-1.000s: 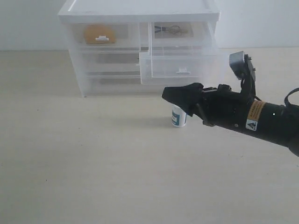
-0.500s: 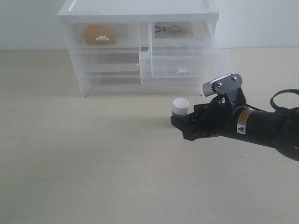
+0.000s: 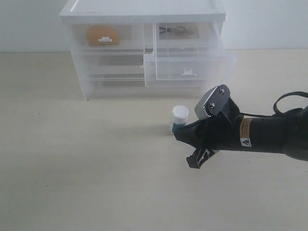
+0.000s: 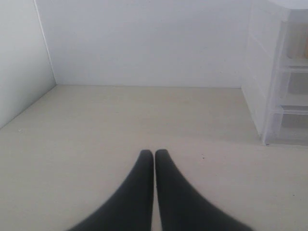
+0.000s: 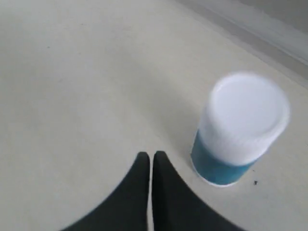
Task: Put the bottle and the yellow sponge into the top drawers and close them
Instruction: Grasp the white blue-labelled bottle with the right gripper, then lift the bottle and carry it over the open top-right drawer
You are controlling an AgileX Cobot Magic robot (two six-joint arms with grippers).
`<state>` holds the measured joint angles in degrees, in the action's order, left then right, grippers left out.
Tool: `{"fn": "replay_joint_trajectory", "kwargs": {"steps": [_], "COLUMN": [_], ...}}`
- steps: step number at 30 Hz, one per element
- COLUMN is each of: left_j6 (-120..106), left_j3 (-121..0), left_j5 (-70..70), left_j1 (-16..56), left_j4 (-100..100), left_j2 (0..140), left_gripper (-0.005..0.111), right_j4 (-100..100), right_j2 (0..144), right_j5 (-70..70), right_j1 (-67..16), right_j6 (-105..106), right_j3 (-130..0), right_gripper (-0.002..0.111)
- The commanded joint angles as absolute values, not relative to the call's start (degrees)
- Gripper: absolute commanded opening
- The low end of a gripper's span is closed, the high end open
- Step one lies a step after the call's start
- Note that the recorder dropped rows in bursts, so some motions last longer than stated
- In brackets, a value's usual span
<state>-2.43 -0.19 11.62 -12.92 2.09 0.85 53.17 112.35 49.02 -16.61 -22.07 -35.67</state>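
Picking up the bottle [image 5: 240, 127]: my right end effector [image 5: 150, 158] is pressed together beside it, seemingly empty; next I must spread and straddle it

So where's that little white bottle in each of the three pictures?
Exterior view: the bottle stands upright before the drawer cabinet, beside the right hand.
Left wrist view: not in it.
Right wrist view: the bottle upright beside the shut fingertips, not between them.
Shared landmark: the right hand's black tip, beside the bottle in both.
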Motion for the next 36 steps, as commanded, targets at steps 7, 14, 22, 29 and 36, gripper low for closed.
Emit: {"fn": "replay_joint_trajectory", "kwargs": {"steps": [7,14,22,29,36], "left_j6": [-1.91,-1.91,-1.91,-1.91,-1.91], "left_j3": [0.0,0.0,0.0,0.0,0.0], "left_j5": [11.54,11.54,11.54,11.54,11.54], "left_j1": [-12.77,-12.77,-12.77,-12.77,-12.77], "left_j4": [2.49,2.49,2.49,2.49,2.49], "left_j2": [1.07,1.07,1.07,1.07,1.07], "left_gripper": [0.004,0.004,0.004,0.004,0.004], "right_j4": [49.86,43.34,44.79,50.47,74.65], "right_j2": [102.5,106.46,117.02,116.91,106.7], "right_j5": [33.71,35.76,41.7,39.44,37.28], "right_j1": [-18.17,-19.44,-19.44,-19.44,-19.76], "right_j6": [-27.06,-18.6,-18.17,-22.93,-43.65], "right_j3": [-33.99,-36.3,-44.11,-43.98,-41.37], "right_gripper": [0.051,0.105,0.09,0.001,0.003]}}
